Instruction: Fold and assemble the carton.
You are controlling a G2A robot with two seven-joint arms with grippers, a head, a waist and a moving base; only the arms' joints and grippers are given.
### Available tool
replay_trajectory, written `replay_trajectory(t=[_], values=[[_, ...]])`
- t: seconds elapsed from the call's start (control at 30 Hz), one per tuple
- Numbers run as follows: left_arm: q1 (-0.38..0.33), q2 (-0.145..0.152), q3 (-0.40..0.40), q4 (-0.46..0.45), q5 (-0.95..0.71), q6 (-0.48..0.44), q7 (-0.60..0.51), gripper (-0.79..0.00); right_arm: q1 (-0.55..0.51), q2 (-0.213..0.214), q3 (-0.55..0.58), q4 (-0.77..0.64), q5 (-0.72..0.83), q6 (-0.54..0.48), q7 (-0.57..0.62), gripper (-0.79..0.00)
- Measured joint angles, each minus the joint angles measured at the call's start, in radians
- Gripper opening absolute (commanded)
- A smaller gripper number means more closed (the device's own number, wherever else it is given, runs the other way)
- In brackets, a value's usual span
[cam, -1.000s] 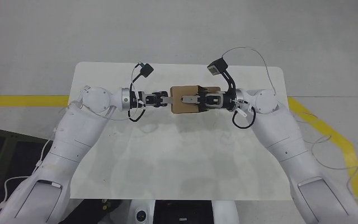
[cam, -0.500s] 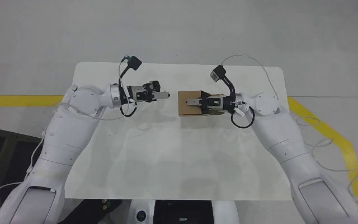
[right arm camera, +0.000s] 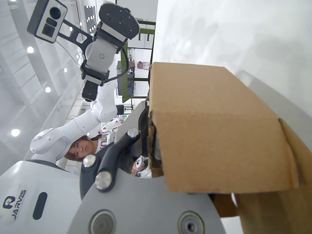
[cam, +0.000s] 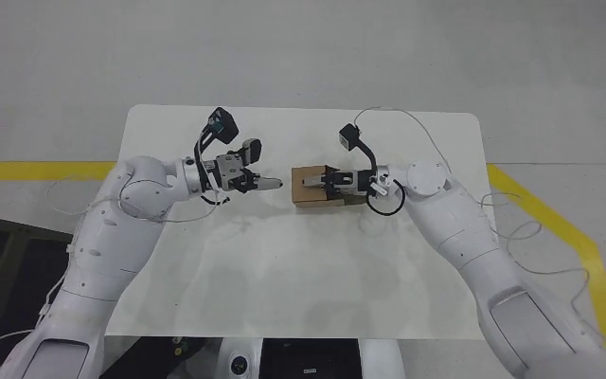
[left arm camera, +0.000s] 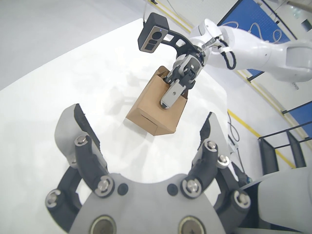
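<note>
Held above the white table, the brown corrugated carton is on its side near the middle. Its closed end is turned toward the left gripper and its open end toward the right gripper. The right gripper is clamped on the carton's upper wall at the open end. One finger lies flat along the outside of the panel; the other appears to reach inside, though the cardboard hides it. The left gripper hangs near the closed end, apart from it, jaws spread wide and holding nothing. Assessment: the carton is light and thin-walled, stiff only along its creases. Panels would likely bow or dent under a hard pinch, and the smooth board may slide in the grip when pushed. The soundest holds are at panel edges and just beside the folds, not mid-panel. A flap at the open end stands out, not yet tucked, so closing looks outstanding.
</note>
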Motion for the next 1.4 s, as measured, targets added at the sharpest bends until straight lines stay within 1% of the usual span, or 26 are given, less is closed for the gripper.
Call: replay_trajectory(t=[0.07, 0.1, 0.13, 0.33, 0.53, 0.7, 0.77, 0.87, 0.93, 0.97, 1.0, 1.03, 1.2, 1.4], values=[[0.010, 0.001, 0.004, 0.004, 0.070, -0.020, 0.030, 0.000, 0.005, -0.008, -0.010, 0.020, -0.006, 0.002, -0.008, -0.440], [0.013, 0.001, 0.006, 0.006, 0.102, -0.026, 0.044, 0.000, 0.007, -0.011, -0.013, 0.027, -0.007, 0.001, -0.011, -0.203], [0.016, 0.001, 0.009, 0.007, 0.132, -0.033, 0.059, 0.000, 0.008, -0.014, -0.016, 0.033, -0.007, -0.001, -0.011, 0.000], [0.024, -0.004, 0.039, 0.015, 0.309, -0.078, 0.162, 0.000, 0.015, -0.021, -0.009, 0.043, -0.005, -0.020, 0.000, 0.000], [0.017, -0.014, 0.080, 0.019, 0.433, -0.106, 0.270, 0.000, -0.010, 0.003, 0.039, -0.005, -0.026, -0.025, 0.019, 0.000], [0.019, -0.026, 0.118, 0.017, 0.537, -0.076, 0.379, 0.000, -0.061, 0.032, 0.092, -0.080, -0.049, -0.004, 0.029, -0.003], [0.020, -0.032, 0.136, 0.022, 0.561, -0.056, 0.416, 0.000, -0.084, 0.043, 0.114, -0.106, -0.058, 0.006, 0.029, -0.058], [0.016, -0.041, 0.162, 0.028, 0.564, -0.034, 0.440, 0.000, -0.115, 0.057, 0.141, -0.138, -0.073, 0.022, 0.025, -0.148], [0.012, -0.045, 0.173, 0.031, 0.567, -0.024, 0.445, 0.000, -0.130, 0.062, 0.151, -0.155, -0.074, 0.029, 0.025, -0.169], [0.009, -0.047, 0.177, 0.033, 0.571, -0.019, 0.447, 0.000, -0.136, 0.063, 0.154, -0.166, -0.069, 0.031, 0.025, -0.234], [0.007, -0.048, 0.179, 0.035, 0.572, -0.017, 0.449, 0.000, -0.140, 0.063, 0.155, -0.172, -0.064, 0.031, 0.024, -0.351], [0.006, -0.049, 0.180, 0.036, 0.572, -0.015, 0.450, 0.000, -0.141, 0.061, 0.153, -0.176, -0.058, 0.029, 0.025, -0.385], [0.008, -0.045, 0.163, 0.033, 0.575, -0.020, 0.438, 0.000, -0.119, 0.039, 0.111, -0.176, -0.027, 0.023, 0.029, -0.409], [0.030, -0.033, 0.123, 0.017, 0.597, -0.030, 0.429, 0.000, -0.070, 0.011, 0.063, -0.104, -0.027, 0.012, 0.009, -0.394]])
